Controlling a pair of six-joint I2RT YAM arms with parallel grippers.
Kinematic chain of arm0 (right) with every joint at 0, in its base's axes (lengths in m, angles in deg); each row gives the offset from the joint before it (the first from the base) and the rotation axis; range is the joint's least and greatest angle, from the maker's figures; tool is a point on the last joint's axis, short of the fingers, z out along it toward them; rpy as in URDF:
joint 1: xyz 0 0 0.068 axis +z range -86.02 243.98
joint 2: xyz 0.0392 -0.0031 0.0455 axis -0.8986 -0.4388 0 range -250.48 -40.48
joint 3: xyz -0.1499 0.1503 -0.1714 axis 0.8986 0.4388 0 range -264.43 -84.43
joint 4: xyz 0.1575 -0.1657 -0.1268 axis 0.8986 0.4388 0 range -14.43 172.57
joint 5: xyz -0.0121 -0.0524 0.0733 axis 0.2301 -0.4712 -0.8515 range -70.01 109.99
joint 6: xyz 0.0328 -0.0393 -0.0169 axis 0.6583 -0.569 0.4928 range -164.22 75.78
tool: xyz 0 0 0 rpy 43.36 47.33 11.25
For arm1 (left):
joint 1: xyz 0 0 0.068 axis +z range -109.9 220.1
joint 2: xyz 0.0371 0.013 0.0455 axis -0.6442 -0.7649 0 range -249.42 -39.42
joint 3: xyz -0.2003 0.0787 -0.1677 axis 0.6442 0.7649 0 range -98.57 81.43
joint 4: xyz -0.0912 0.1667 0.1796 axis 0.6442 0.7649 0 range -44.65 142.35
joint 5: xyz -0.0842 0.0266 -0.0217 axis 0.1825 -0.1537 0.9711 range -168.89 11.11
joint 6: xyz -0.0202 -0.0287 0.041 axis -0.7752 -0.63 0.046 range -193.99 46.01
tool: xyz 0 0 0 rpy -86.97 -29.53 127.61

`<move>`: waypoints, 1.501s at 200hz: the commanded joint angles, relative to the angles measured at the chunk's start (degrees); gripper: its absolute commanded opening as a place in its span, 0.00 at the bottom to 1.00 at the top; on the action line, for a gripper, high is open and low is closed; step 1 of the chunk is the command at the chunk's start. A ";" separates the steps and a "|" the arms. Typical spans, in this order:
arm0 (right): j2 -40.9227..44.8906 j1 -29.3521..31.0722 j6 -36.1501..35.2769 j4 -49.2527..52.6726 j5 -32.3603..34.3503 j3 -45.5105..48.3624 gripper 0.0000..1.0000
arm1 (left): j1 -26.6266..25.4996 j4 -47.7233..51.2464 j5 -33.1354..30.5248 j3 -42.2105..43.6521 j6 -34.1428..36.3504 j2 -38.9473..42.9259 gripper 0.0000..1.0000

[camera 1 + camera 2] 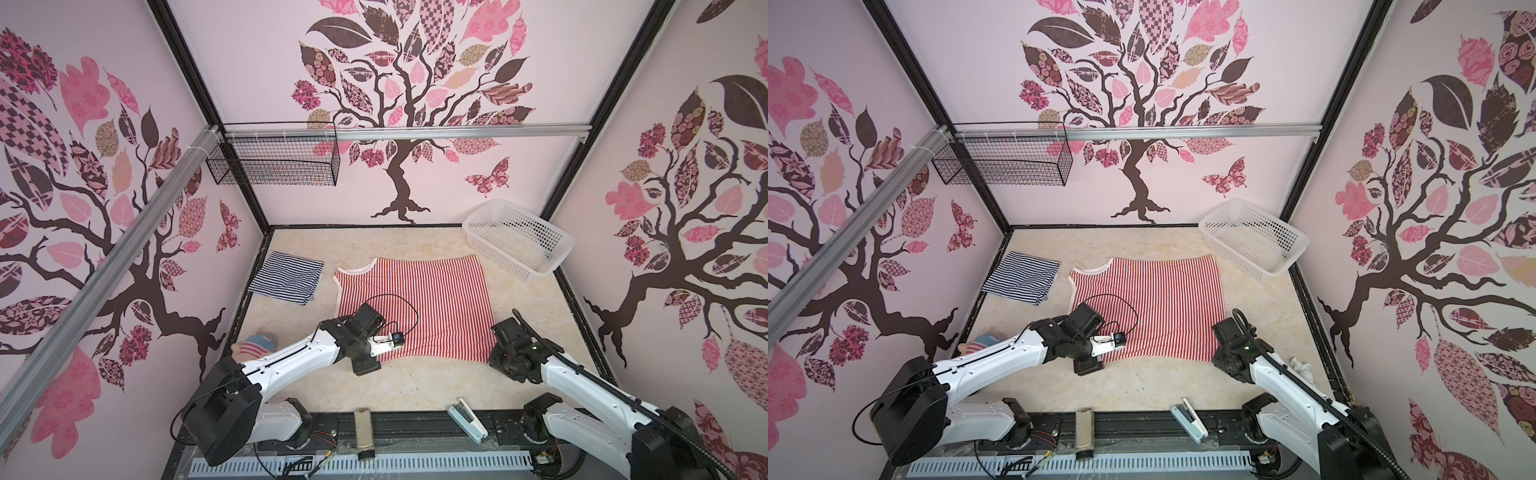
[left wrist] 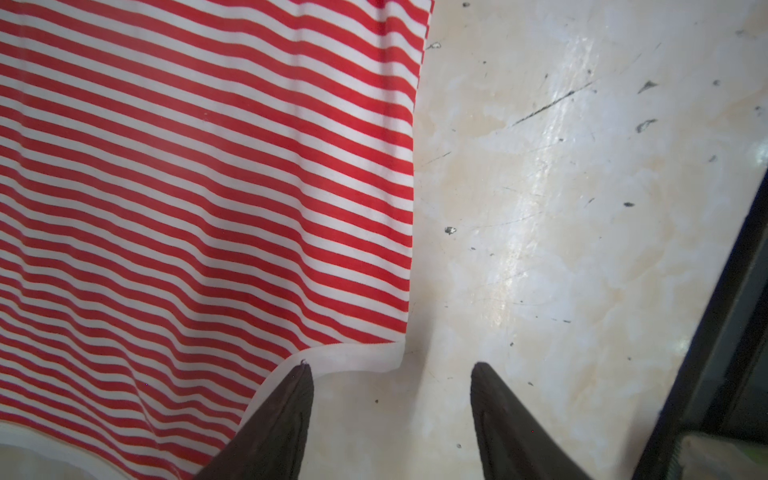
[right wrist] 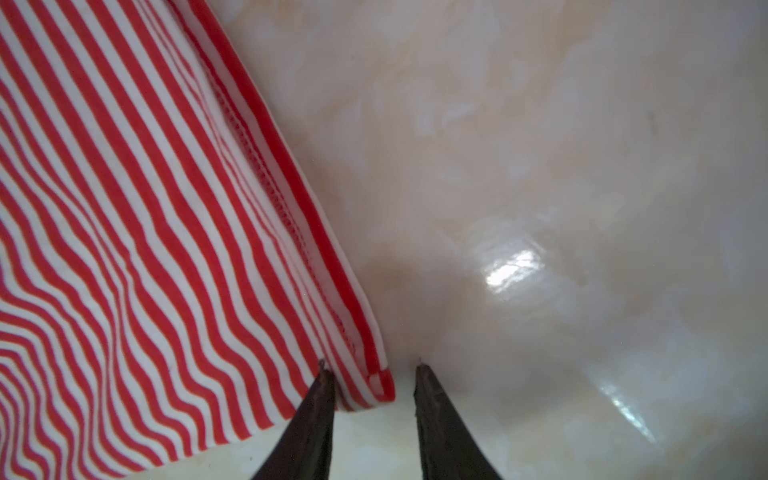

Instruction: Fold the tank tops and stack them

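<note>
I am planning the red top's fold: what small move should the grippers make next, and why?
Probably close both. The left gripper and right gripper each stand open around a near corner of the flat-lying red top, not yet pinching it; gripped corners can be lifted over.

no readable text, brand, number or sign in any view. red top (image 1: 415,291) and navy top (image 1: 286,278) show stripes only, no legible tag. tree decal (image 1: 399,166) on the back wall has no lettering. white gadget (image 1: 467,424) and grey block (image 1: 363,428) at the front edge are too small to read.
</note>
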 commanded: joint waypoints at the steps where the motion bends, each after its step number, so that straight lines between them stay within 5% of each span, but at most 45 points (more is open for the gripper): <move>1: -2.26 0.11 -0.81 -1.48 1.06 -0.37 0.35 | -0.23 -1.38 0.37 0.82 -0.50 0.55 0.64; 30: -5.33 0.10 -1.50 -3.15 0.78 -0.70 0.31 | -0.24 -1.74 0.02 1.09 -0.42 0.54 0.64; 79: -2.98 0.13 -1.98 -1.48 0.82 -1.96 0.00 | -0.21 -2.50 -0.49 1.87 0.46 -0.28 0.65; 151: -0.95 0.09 -3.80 0.77 -0.26 -6.56 0.00 | -0.31 -5.77 -2.95 1.11 0.17 -4.67 0.70; 199: 0.20 0.11 -4.32 1.93 -0.14 -7.90 0.00 | -0.35 -6.97 -3.93 1.08 0.27 -7.54 0.60; 229: 0.35 0.08 -4.52 2.39 0.01 -8.44 0.00 | -0.36 -5.90 -3.28 0.86 0.57 -8.60 0.38; 270: 0.28 0.07 -4.59 1.89 -0.28 -8.05 0.00 | -0.48 -6.66 -3.50 1.72 -0.04 -6.93 0.37; 300: 0.28 0.09 -4.58 1.58 -0.47 -7.78 0.00 | -0.44 -6.31 -3.41 1.60 0.27 -8.76 0.27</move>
